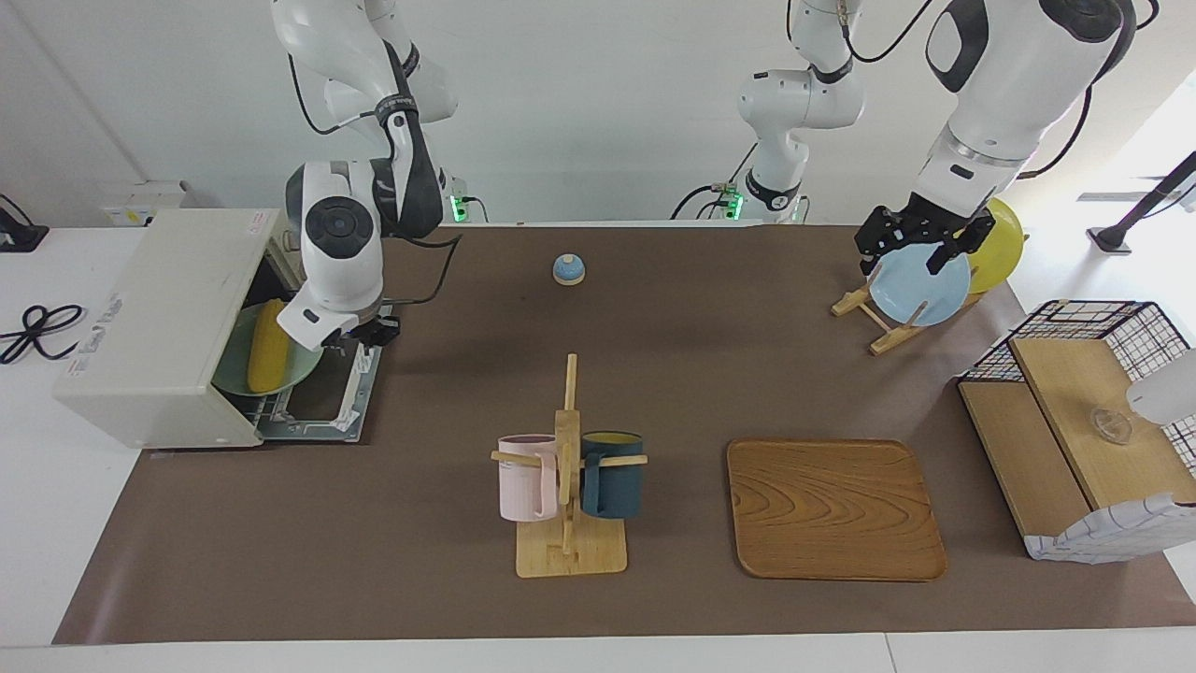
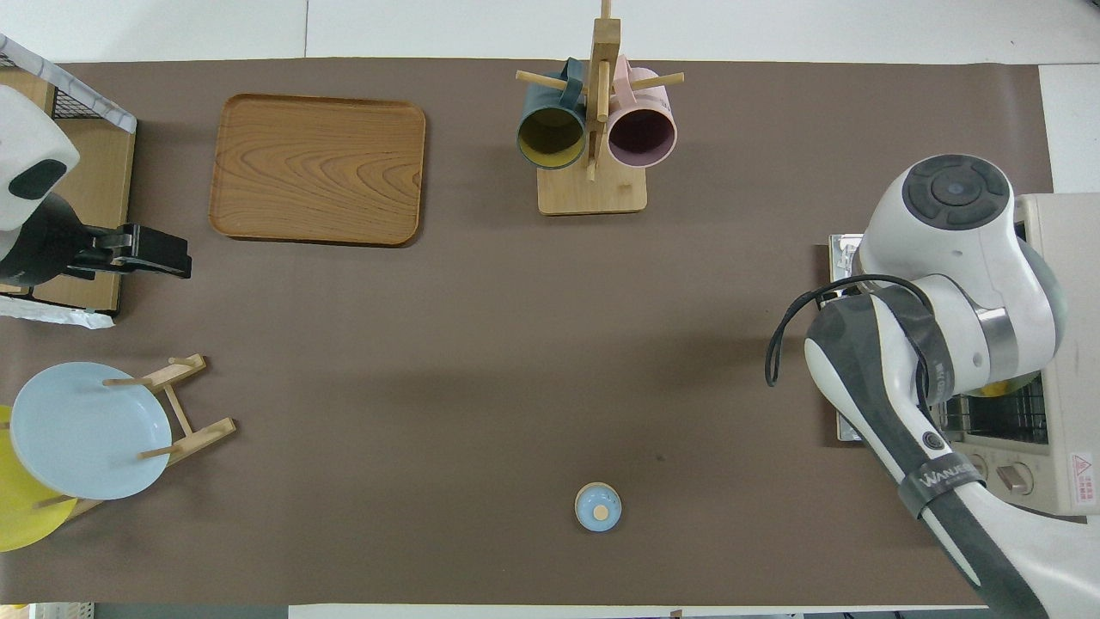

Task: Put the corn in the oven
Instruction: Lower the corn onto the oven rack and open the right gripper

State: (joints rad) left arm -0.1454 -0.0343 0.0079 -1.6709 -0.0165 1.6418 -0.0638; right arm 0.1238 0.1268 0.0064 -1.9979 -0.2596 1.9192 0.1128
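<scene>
Resting inside oven [image 1: 154, 322], corn [image 1: 268, 346] beside right pincer [image 1: 360, 332].

- desk [image 1: 448, 579] has a brown mat over it
- oven [image 1: 159, 327] sits at the right arm's end, door dropped open
- mug rack [image 1: 570, 551], wooden tray [image 1: 832, 509], plate rack [image 1: 888, 327], wire basket [image 1: 1074, 439], small blue knob lid [image 1: 569, 269] all on the mat

Hiding, under the right arm's white wrist, most of the green plate [image 1: 280, 379] and bright yellow corn cob [image 1: 268, 348] in the off-white toaster oven [image 1: 159, 327], masking the right gripper's [image 1: 360, 335] finger gap, with the wire-and-wood basket [image 1: 1074, 421] cropped by the facing view's edge.
</scene>
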